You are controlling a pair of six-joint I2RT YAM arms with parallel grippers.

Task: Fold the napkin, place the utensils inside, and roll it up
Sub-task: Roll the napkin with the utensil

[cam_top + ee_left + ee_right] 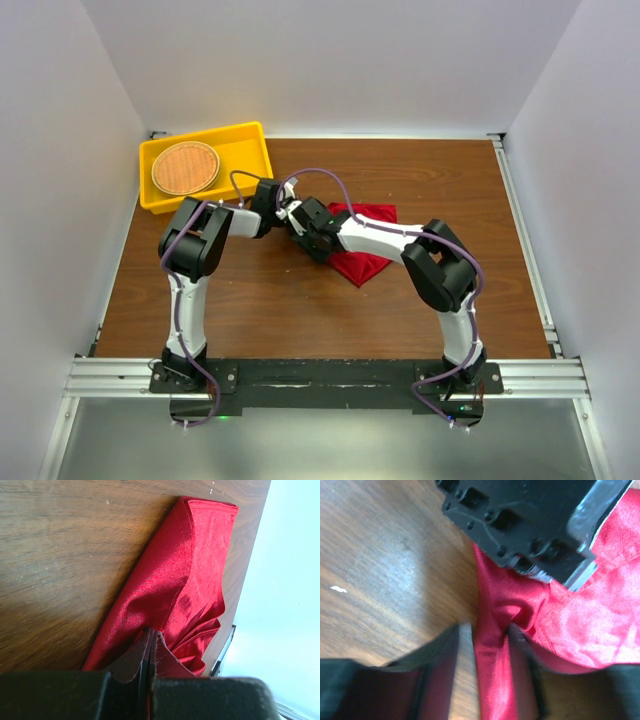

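Red cloth, one item: we list the napkin (358, 265) as lying on the brown wooden table (250, 300), right of centre. It is bunched and creased rather than flat, and in the top view the right arm partly covers it.

Left gripper (151, 637): we record its jaws pressed together, with a pinch of the napkin's fabric caught at the tips. From that pinch the cloth runs away across the wood in a long folded band. One folded corner lies flat at the far end, and loose pleats gather along one side.

Right gripper (485, 632): we record its jaws standing apart, astride a raised ridge of the same cloth. The ridge lies close against one finger, with a sliver of bare wood showing beside the other. We cannot tell whether either finger presses the fabric. The left gripper's black body hangs just beyond these fingers, over the napkin's edge.

Position of both: at the napkin's left edge, just beside each other, near the middle of the table.

Yellow plastic tray (245, 150): far left corner of the table, well apart from the napkin.

Round woven orange-brown mat (185, 167): inside the tray, lying flat toward its left end.

White walls (330, 60): we note them on three sides of the table.
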